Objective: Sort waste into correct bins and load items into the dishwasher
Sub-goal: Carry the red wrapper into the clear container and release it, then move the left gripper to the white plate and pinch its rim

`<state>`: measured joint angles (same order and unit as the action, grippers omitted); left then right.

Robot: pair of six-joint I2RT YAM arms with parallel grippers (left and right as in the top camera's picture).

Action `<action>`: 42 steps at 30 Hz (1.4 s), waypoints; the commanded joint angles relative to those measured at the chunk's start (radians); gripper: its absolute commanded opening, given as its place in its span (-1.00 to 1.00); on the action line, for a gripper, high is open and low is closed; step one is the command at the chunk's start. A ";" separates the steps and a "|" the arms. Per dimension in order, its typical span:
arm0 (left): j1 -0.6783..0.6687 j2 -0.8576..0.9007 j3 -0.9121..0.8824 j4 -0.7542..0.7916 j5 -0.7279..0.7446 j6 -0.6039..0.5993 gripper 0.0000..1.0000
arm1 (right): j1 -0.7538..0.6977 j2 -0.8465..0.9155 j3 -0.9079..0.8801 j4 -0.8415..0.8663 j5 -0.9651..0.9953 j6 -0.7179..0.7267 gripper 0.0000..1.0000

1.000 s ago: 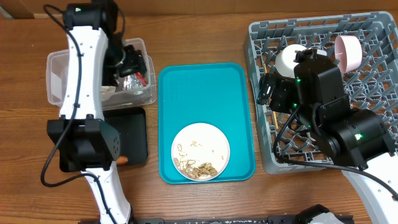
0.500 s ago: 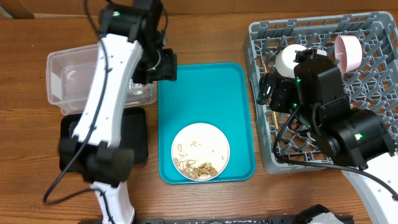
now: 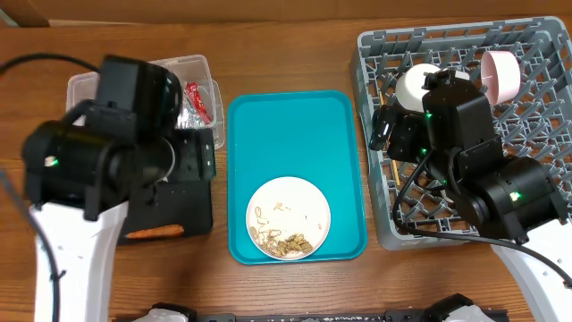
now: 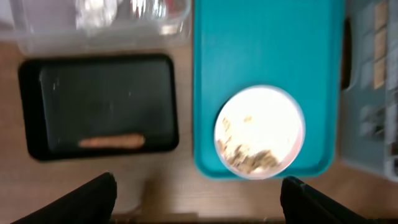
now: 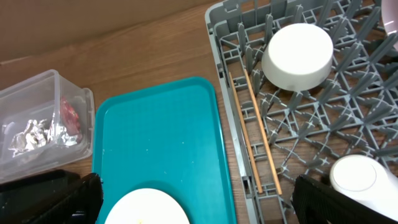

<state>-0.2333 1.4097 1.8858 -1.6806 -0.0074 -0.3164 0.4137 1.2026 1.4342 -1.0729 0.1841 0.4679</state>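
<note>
Wooden counter (image 3: 295, 54) seen from above, both arms rising from its near edge. Nearest on the L: orange carrot-like piece (image 3: 154, 233) lying flat inside the black tray (image 3: 192, 201), at its near end; most of that tray sits under the L arm. Centre: teal tray (image 3: 295, 134) w/ the white plate (image 3: 288, 206) in its near half. Beige food scraps (image 3: 284, 241) are heaped on the plate's near side, a few bits scattered twd its L edge. L tool (image 4: 198, 180) hangs high over the counter, fingers (image 4: 87, 199) spread wide, nothing btwn them; its cam looks down on black tray, plate and teal tray. Beyond the black tray, right next to it (can't tell if touching), is the clear tub (image 3: 207, 72). Crumpled silvery wrapper (image 3: 189, 118) and red packet (image 3: 193, 97) are both inside it, side by side at its R end. R side: grey dish rack (image 3: 536, 134), just beside the teal tray. R tool (image 5: 196, 180) hovers over the rack's L part, fingers (image 5: 323, 199) fully apart, empty. In the rack: small white cup (image 5: 354, 177) nearest, chopsticks (image 5: 255, 137) lying together on the lattice along the L edge, white bowl (image 3: 418, 85) upside down further back, pink bowl (image 3: 500, 73) on its side twd the far R.
</note>
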 commanded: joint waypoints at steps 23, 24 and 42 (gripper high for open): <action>-0.166 0.343 -0.810 0.824 -0.015 -0.058 0.05 | -0.002 -0.002 0.006 0.004 0.010 0.005 1.00; -0.165 0.376 -0.810 0.845 -0.002 -0.053 0.04 | -0.002 -0.002 0.006 0.004 0.010 0.005 1.00; -0.119 0.488 -0.750 0.909 0.076 -0.032 -0.91 | -0.002 -0.002 0.006 0.004 0.010 0.005 1.00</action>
<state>-0.3878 1.8465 1.1187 -0.7841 0.1360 -0.3336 0.4137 1.2026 1.4342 -1.0737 0.1841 0.4679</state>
